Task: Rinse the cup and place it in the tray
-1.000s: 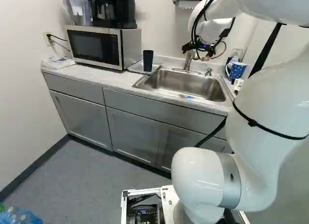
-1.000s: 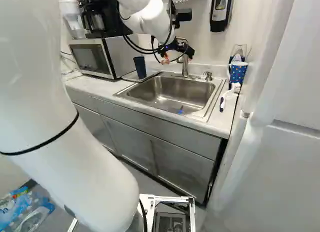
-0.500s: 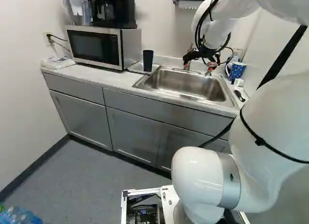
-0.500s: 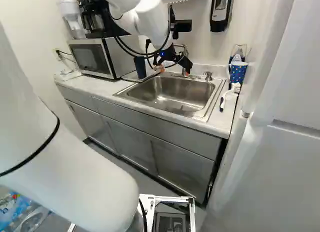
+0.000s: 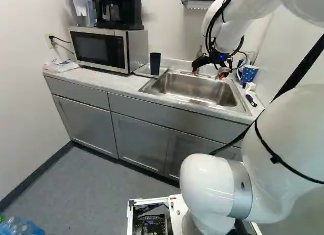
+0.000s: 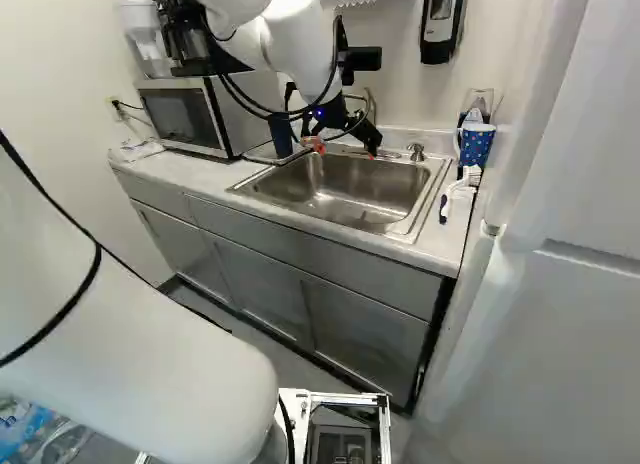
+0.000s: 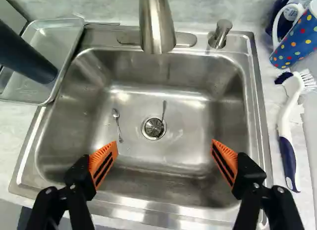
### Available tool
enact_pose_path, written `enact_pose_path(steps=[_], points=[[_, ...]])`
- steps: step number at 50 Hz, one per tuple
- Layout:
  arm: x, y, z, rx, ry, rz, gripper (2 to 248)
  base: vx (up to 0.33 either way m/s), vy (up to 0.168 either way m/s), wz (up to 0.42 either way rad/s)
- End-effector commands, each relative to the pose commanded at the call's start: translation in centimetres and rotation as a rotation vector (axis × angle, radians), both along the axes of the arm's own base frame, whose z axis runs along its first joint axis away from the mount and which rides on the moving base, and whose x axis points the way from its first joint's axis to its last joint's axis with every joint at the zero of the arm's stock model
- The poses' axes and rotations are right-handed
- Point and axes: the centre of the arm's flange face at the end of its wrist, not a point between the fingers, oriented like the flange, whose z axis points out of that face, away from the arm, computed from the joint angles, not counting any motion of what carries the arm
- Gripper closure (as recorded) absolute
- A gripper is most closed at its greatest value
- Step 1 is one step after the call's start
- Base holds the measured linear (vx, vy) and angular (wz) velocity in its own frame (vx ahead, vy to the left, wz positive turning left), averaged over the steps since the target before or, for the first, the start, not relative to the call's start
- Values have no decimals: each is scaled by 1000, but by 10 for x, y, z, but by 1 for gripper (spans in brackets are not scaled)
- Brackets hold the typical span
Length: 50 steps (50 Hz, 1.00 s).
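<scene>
Two drinking vessels are in sight: a dark tumbler (image 5: 155,63) at the upper centre of the left base view, and a polka-dot mug (image 6: 475,144) at the upper right of the right base view. The tumbler stands upright in the metal tray (image 7: 54,45); the mug stands on the counter beside the sink (image 6: 350,184). Which one the task means cannot be told for certain.

Over the last second the gripper (image 7: 164,144) has come down and a little towards the mug's side, and now hangs over the basin. Its fingers stand wide apart with nothing between their orange pads (image 7: 103,163). Neither vessel has shifted, so no cup is in hand. If the tumbler is the one meant, its placing looks done and the arm may be clearing away; if the mug is, grasping and rinsing lie ahead, and its handle and the nearby brush could foul a finger.

By count there are one tray, one sink, one tap (image 7: 157,27), one dish brush (image 7: 286,122), one microwave (image 5: 99,48) and one coffee maker (image 5: 120,11). Two small utensils lie in the basin ahead of the fingertips: a teaspoon (image 7: 115,114), and a slim handle (image 7: 164,111) reaching into the drain (image 7: 152,128).
</scene>
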Motion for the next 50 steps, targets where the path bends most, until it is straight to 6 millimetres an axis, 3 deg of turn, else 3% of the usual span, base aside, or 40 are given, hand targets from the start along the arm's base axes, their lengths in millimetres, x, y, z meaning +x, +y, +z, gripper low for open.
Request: enact_pose_path(steps=[50], points=[[0, 0, 0, 0, 0, 0, 3, 0, 4, 12]])
